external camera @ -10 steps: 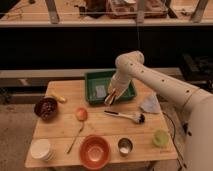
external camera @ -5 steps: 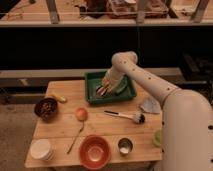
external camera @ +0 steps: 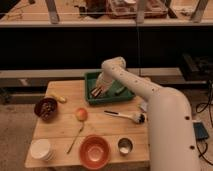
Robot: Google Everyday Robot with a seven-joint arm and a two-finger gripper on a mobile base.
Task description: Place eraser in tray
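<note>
The hand (external camera: 98,90) is reaching down inside the green tray (external camera: 127,95), releasing the eraser (external camera: 96,92); a brush (external camera: 123,116) and an apple (external camera: 81,114) are lying nearby on the table (external camera: 100,131).

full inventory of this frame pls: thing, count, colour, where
tray: 1, green, table's far edge
eraser: 1, striped, in tray at the hand
bowl: 1, orange, near edge
dark bowl: 1, brown, left side
apple: 1, red-yellow, centre
spoon: 1, left of orange bowl
brush: 1, black handle, right of apple
cup: 1, metallic, near right
white stack: 1, near-left corner
table: 1, wooden
hand: 1, inside tray over eraser
</note>
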